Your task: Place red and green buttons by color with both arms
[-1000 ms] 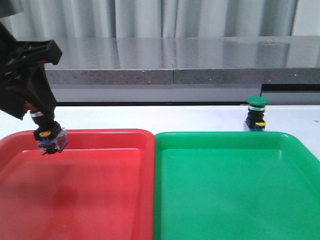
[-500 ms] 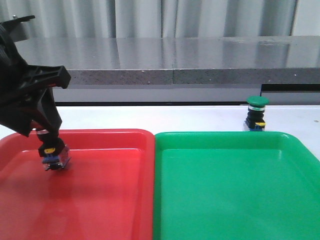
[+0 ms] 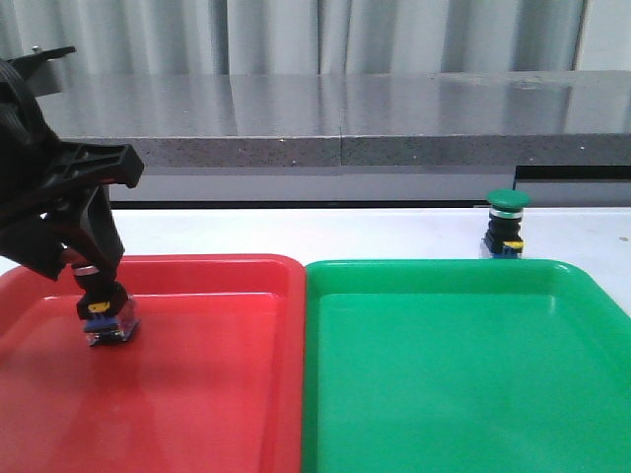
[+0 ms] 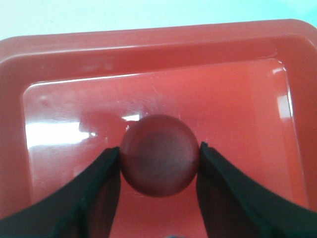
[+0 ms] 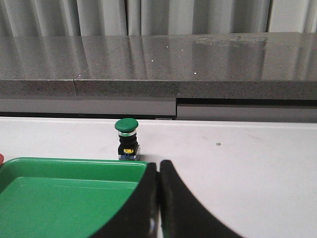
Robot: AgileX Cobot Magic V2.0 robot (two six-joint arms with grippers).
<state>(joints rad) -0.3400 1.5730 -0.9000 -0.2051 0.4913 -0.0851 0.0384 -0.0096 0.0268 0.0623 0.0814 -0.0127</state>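
My left gripper (image 3: pixel 94 281) is opening to let go of the red button (image 3: pixel 106 317), low over the back left part of the red tray (image 3: pixel 197 394). In the left wrist view the round red cap (image 4: pixel 159 154) sits between the two black fingers (image 4: pixel 106 173), which touch it on both sides. I cannot tell whether the clear-blue base touches the tray floor. The green button (image 3: pixel 508 225) stands upright on the white table behind the green tray (image 3: pixel 463 374). My right gripper (image 5: pixel 158 166) is shut on nothing, near the tray's corner, with the green button (image 5: pixel 127 139) a short way beyond it.
The two trays lie side by side and fill the front of the table. A grey stone ledge (image 3: pixel 345 108) runs along the back, with curtains behind it. White table (image 5: pixel 237 163) lies to the right of the green tray (image 5: pixel 59 198).
My left gripper has carried the red button down and slightly to the right, from above the red tray's back rim to low inside the tray. The green button has not moved.
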